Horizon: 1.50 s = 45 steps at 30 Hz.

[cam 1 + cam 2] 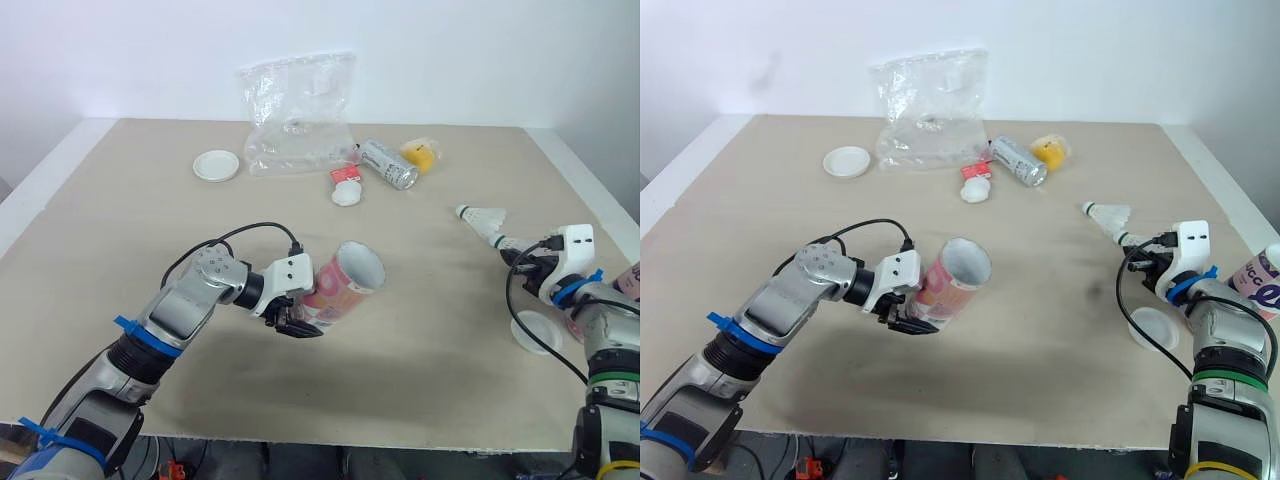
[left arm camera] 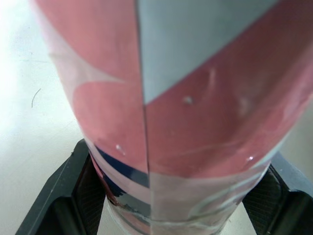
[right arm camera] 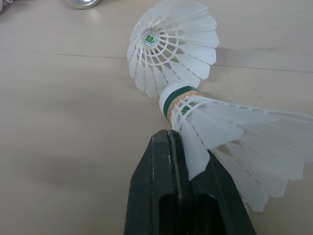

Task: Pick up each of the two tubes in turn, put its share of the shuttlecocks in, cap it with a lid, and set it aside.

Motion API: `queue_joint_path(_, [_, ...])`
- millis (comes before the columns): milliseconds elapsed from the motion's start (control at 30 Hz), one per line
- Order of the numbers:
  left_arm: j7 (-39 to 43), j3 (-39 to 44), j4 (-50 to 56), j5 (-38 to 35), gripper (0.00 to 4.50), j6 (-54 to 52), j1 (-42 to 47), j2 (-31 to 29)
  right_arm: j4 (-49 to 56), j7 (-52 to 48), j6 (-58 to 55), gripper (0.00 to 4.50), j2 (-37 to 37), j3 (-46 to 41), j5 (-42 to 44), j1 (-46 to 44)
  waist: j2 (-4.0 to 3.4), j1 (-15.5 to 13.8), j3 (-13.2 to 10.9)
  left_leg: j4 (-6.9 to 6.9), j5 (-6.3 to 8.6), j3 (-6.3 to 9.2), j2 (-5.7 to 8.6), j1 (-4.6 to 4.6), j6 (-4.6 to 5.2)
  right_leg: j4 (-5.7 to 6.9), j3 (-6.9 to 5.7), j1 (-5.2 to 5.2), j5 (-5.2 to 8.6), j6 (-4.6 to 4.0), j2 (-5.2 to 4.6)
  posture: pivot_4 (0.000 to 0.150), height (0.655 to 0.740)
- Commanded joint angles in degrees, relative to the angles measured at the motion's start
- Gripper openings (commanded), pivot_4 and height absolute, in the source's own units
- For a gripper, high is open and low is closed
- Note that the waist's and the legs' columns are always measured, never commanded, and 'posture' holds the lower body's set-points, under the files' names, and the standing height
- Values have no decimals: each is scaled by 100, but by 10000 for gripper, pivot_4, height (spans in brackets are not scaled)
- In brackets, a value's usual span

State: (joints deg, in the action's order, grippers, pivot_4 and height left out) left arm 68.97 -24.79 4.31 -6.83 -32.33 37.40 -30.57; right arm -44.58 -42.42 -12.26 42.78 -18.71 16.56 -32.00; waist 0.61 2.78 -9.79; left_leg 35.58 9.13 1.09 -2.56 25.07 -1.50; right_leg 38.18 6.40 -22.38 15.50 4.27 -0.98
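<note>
A pink and white tube (image 1: 345, 283) hangs tilted just above the table's middle, its open mouth facing up and to the right. My left gripper (image 1: 298, 322) is shut on its lower end, one black finger (image 2: 73, 188) on each side. At the right, my right gripper (image 3: 183, 142) is shut on the feathers of one of two white shuttlecocks (image 3: 171, 46), which point toward the table's centre (image 1: 483, 218). A second tube (image 1: 1265, 282) lies at the far right edge. One white lid (image 1: 1150, 328) lies under my right forearm, and another lid (image 1: 216, 165) sits at the back left.
A crumpled clear plastic bag (image 1: 298, 115) stands at the back centre. Beside it lie a silver can (image 1: 388, 164), a yellow object (image 1: 422, 154) and a small red and white item (image 1: 346, 187). The beige table top (image 1: 120, 260) ends close to my arms.
</note>
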Motion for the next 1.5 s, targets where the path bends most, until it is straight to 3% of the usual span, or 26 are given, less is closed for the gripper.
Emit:
queue_joint_path(33, [13,-69,-39,21,34106,8,17,-20,362,24,90,733,36,-104,71,78,0,0,0,0,0,0,0,0,0,0,0,0,0,0,0,1500,7400])
queue_joint_path(200, [3,-79,-28,29,34106,21,-4,-11,1189,216,-174,733,-59,-235,247,385,-1,-2,0,0,0,0,0,0,0,0,0,0,0,1,0,1500,7400])
queue_joint_path(567, [-13,-100,-36,31,34106,41,-23,26,4250,1178,-1552,733,-339,-824,953,1688,-1,-7,1,2,0,3,0,1,0,1,-1,0,0,2,-1,1500,7400])
queue_joint_path(733, [34,-117,-166,35,34106,129,40,65,5557,1165,-2099,733,-96,-951,1228,2137,-2,-9,1,2,0,4,-1,1,0,1,-2,0,0,1,0,1500,7400])
queue_joint_path(867, [111,-145,-337,48,34106,238,141,115,6483,326,-1846,733,491,-666,1294,2232,-2,-11,1,5,0,0,1,2,0,0,0,0,0,2,-3,1500,7400])
queue_joint_path(1067, [250,-232,-624,107,34106,378,306,192,7343,-1456,-1073,733,1397,151,1536,1632,3,-26,-1,7,0,3,0,0,0,0,-2,3,9,-16,-1,1500,7400])
queue_joint_path(1200, [280,-251,-748,139,34106,447,382,256,7309,-2298,-350,733,1772,815,1184,1109,10,-45,-4,14,0,4,7,10,0,-11,-2,6,15,-16,-9,1500,7400])
queue_joint_path(1500, [249,-249,-863,166,34106,492,463,351,6495,-3277,761,733,1728,1884,389,-280,10,-73,-5,18,0,-2,12,9,0,-9,-3,3,14,-16,-19,1500,7400])
